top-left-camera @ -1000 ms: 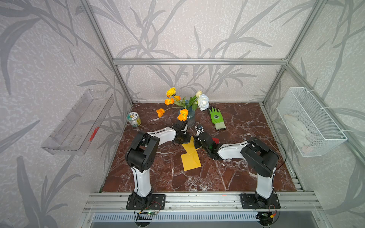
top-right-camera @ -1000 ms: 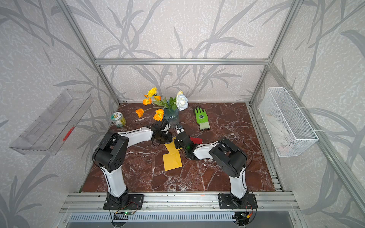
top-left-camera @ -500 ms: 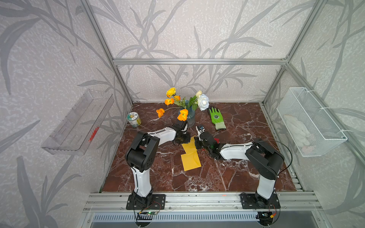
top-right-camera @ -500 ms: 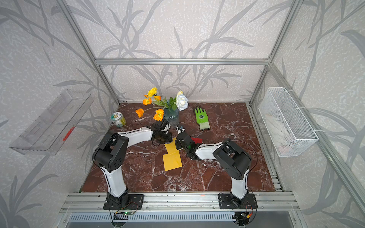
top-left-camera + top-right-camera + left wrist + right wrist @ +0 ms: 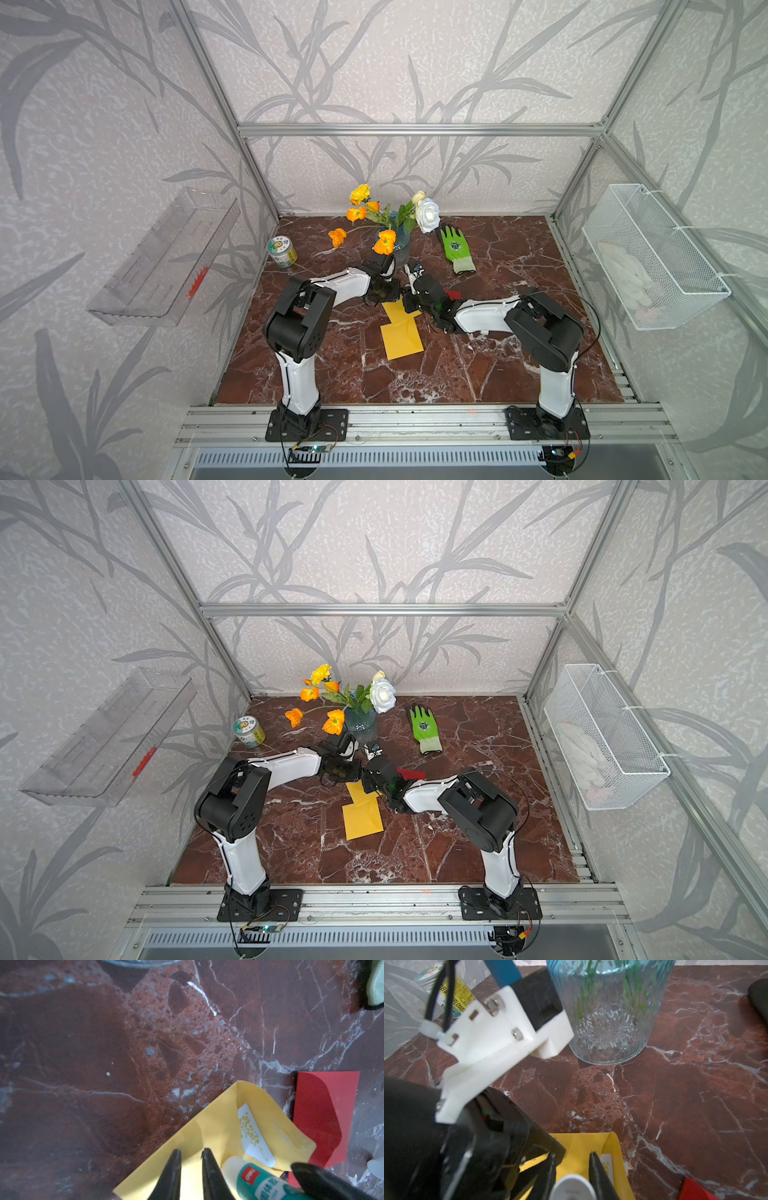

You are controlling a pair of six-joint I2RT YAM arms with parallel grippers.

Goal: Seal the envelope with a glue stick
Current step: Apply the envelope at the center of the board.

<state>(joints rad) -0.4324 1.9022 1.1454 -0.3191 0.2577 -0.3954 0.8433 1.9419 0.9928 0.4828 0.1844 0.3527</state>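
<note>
Glue stick (image 5: 259,1180), teal label band, is pinched crosswise between the fingers of the right gripper (image 5: 572,1156), jaws closed onto its barrel. Its pale end lies over the open flap of the yellow envelope (image 5: 218,1132), just beside a white strip inside the flap; contact cannot be told. In both top views the stick is hidden among the wrists. Left gripper (image 5: 191,1151) sits just beside it over the same flap, jaws a narrow slit apart with nothing between them. A red envelope (image 5: 324,1113) lies partly under the yellow flap's edge. The glass vase (image 5: 610,1012) stands near behind on the marble table (image 5: 498,365); the green glove (image 5: 457,249) and a tin can (image 5: 281,251) lie well apart.
</note>
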